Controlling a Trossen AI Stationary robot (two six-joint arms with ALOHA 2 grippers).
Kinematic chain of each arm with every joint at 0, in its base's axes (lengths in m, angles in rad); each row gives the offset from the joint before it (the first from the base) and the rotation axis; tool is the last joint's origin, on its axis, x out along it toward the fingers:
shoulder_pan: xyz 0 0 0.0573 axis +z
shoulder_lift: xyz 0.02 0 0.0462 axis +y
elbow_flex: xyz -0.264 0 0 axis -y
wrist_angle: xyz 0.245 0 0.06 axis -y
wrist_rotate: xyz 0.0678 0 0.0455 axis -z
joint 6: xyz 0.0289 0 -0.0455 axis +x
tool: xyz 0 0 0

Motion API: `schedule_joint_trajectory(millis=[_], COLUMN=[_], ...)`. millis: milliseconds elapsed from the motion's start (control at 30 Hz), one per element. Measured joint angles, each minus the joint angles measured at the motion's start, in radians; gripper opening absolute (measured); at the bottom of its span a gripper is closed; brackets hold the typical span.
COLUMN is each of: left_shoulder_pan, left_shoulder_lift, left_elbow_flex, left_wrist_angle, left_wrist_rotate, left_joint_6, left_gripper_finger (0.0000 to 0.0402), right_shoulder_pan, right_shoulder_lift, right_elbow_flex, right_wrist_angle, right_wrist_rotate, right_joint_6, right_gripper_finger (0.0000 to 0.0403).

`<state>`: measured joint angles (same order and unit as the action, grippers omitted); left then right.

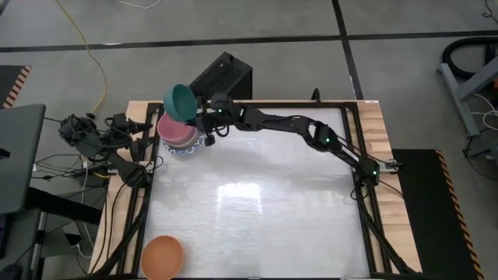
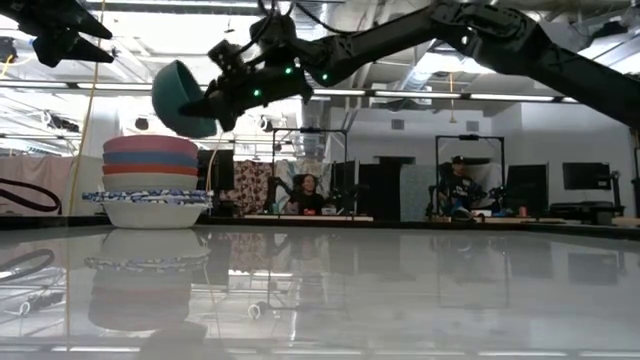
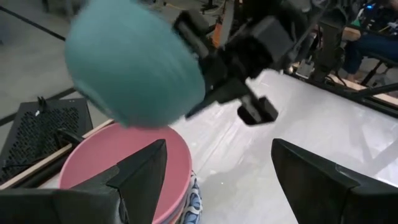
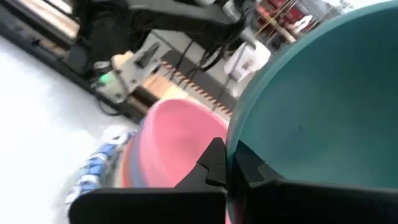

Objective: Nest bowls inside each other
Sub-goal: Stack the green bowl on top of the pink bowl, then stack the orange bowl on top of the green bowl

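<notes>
The right end effector [image 1: 201,118] pinches the green bowl's [image 1: 180,102] rim, holding it tilted just above the stack [image 1: 180,137], whose top bowl is pink. The left end effector [image 1: 146,148], spread and empty, waits beside the stack. The orange bowl [image 1: 161,257] sits well apart on the counter [image 1: 257,202], probably last.

A tilted green bowl [image 1: 180,102], pinched by the right gripper [image 1: 204,118], is blocking the way down onto the bowl stack [image 1: 180,138] at the table's [image 1: 257,202] far left; an orange bowl [image 1: 161,257] is occupying the near-left corner, the middle lying open
</notes>
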<state>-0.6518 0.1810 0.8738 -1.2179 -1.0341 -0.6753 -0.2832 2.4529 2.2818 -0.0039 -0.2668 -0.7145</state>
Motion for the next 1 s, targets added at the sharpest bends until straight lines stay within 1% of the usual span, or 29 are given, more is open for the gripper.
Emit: schedule_joint_trajectory(millis=[67,167,333,500,767,933,1000], left_shoulder_pan=[0.000,0.000,0.000,0.000,0.000,0.000,0.000], left_shoulder_lift=[0.000,0.000,0.000,0.000,0.000,0.000,0.000], left_elbow_flex=[0.000,0.000,0.000,0.000,0.000,0.000,0.000], left_wrist_angle=[0.000,0.002,0.002,0.002,0.001,-0.005,-0.005], left_wrist_rotate=[0.000,0.001,0.009,0.023,0.026,0.033,0.037], left_joint_6=[0.000,-0.004,-0.019,-0.019,-0.018,-0.018,-0.019], left_gripper_finger=[0.0279,0.0279,0.0279,0.0279,0.0279,0.0279,0.0279], right_shoulder_pan=[0.000,0.003,0.002,0.004,0.020,0.036,0.045], right_shoulder_lift=[0.025,0.047,0.039,0.035,0.035,0.034,0.034], right_elbow_flex=[0.001,0.000,0.000,0.000,0.000,0.003,0.023], right_wrist_angle=[0.021,0.003,-0.006,-0.006,-0.009,-0.012,-0.038], right_wrist_rotate=[-0.007,-0.013,-0.003,0.006,0.003,0.003,0.004], right_joint_6=[0.007,0.010,0.025,0.074,0.078,0.079,0.080], right_gripper_finger=[0.0007,0.0007,0.0012,0.0056,0.0099,0.0139,0.0156])
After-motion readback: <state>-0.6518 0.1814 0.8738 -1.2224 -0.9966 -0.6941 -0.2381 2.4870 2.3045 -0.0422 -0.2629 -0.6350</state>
